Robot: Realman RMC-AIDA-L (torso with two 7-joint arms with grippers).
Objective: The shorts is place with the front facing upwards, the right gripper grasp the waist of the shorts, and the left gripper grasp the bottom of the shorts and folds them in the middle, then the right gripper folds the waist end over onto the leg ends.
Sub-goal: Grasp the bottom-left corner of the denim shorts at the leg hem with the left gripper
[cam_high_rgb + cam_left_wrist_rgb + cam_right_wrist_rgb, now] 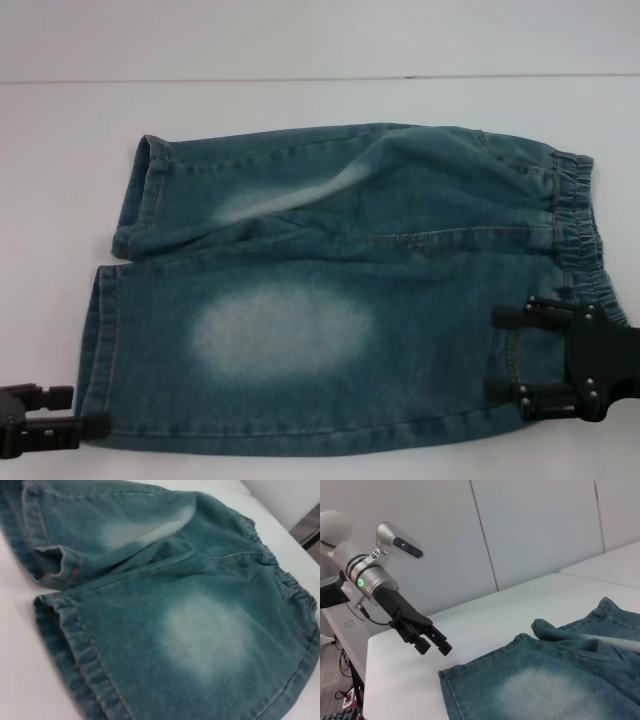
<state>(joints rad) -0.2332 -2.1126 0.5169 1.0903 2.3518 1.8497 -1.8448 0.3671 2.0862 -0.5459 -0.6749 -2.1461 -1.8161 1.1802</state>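
While head view crops left gripper point(75, 412) at near-left hem, right wrist view shows it whole, fingers parted, empty. Shorts point(340, 290) flat on table point(60, 150). Right gripper point(505, 352) spread above waist point(575, 215), near-right, gripping nothing.

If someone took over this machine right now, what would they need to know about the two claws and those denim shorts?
Left gripper: open, at the near leg hem, at the edge of the shorts, nothing held.
Right gripper: open, over the near waist corner, just below the waistband, nothing held.
Shorts: spread flat on the white table, legs on the robot's left, waist on its right.
Done: both grippers in position.
Left: grasp hem and waist, fold in the middle, then fold the waist over the leg ends.
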